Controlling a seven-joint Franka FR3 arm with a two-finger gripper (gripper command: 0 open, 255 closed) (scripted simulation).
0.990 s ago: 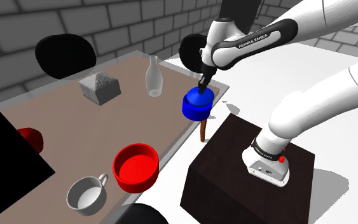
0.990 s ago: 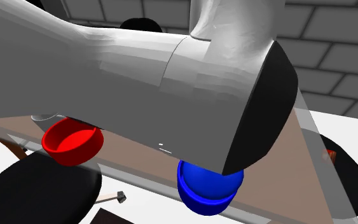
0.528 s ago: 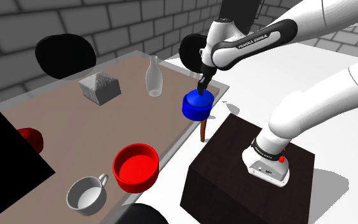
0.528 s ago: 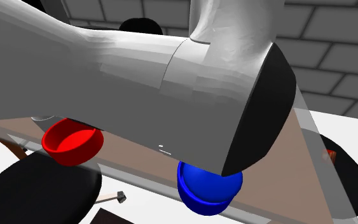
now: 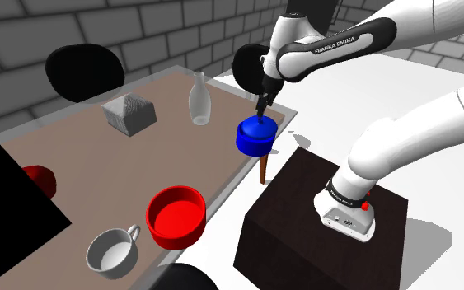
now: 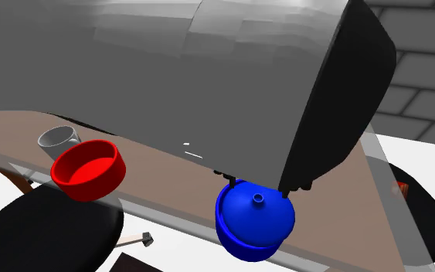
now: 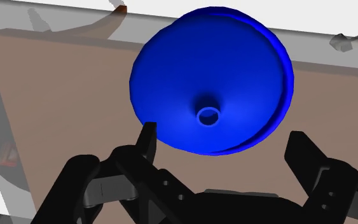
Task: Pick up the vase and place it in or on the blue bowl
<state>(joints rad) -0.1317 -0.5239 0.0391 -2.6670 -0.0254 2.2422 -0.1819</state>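
Note:
A blue round-bodied vase [image 6: 256, 207] with a short neck [image 7: 209, 116] stands upright inside the blue bowl [image 5: 255, 138], near the table's edge closest to the stand. The bowl's rim [image 7: 287, 76] shows as a crescent around the vase body, and its underside [image 6: 242, 246] shows below the vase. My black gripper [image 7: 224, 137] hovers just above the vase, open, its fingers well apart on either side of the neck and touching nothing. In the shoulder view the gripper [image 5: 260, 107] points down at the bowl from above.
On the brown table [image 5: 73, 165] stand a clear glass bottle [image 5: 198, 97], a grey box [image 5: 129, 113], a red bowl [image 5: 175, 216] and a white mug [image 5: 112, 250]. The dark stand [image 5: 321, 222] sits right beside the table edge. The arm [image 6: 169, 69] covers much of the second exterior view.
The fingers have opened and let go of the vase, which stays in the blue bowl. The hand has lifted a little above it.

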